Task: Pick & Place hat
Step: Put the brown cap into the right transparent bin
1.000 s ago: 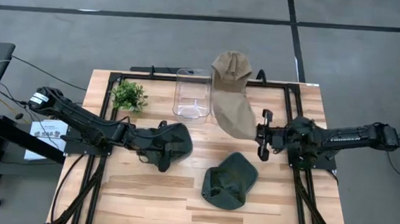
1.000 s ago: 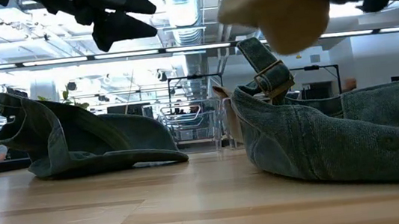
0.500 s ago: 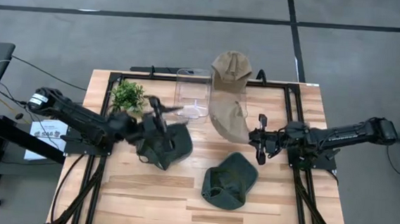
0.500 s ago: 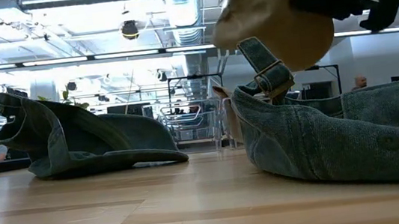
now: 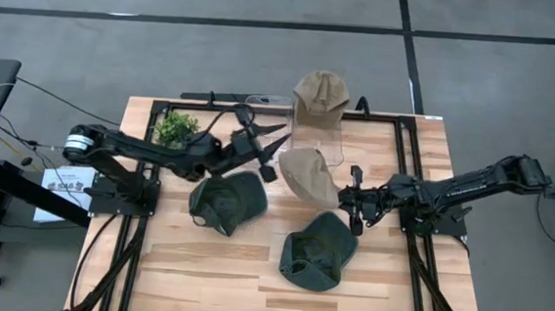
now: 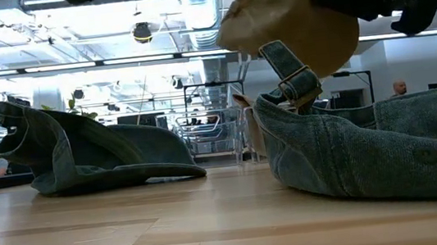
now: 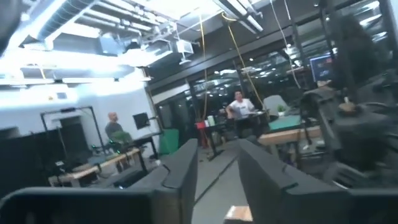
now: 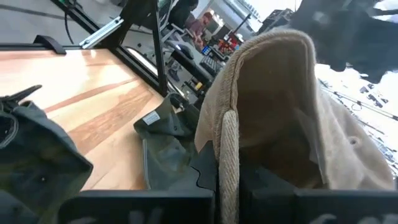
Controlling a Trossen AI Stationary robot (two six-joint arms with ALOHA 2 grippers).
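A tan hat [image 5: 308, 173] hangs in the air over the table's middle, and my right gripper [image 5: 355, 202], reaching in from the right, is shut on it. The low view shows this tan hat [image 6: 289, 15] above a dark denim hat [image 6: 371, 155]. Two dark hats lie on the wood, one left of centre [image 5: 227, 199] and one near centre [image 5: 318, 252]. A second tan hat [image 5: 321, 90] sits at the far edge. My left gripper [image 5: 270, 145] is open and raised near the clear box [image 5: 270, 126], holding nothing; its wrist view shows only the room between its fingers [image 7: 180, 174]. My right gripper pinches the tan hat by its stitched edge [image 8: 227, 146] between the two fingers [image 8: 205, 174]. The fingers come level from the table's right. The hat is lifted clear of the table and spreads out toward the left from the fingers.
A small green plant [image 5: 177, 131] stands at the far left of the wooden top [image 5: 201, 268]. A black frame [image 5: 397, 125] borders the work area. People sit at desks in the room behind. Bare wood lies along the near edge.
My left gripper has risen off the left dark hat and swung toward the far edge and right, tipping upward; that hat stays flat on the table. My right gripper has drawn the tan hat toward the left and near side, and the hat now spreads out toward the left.
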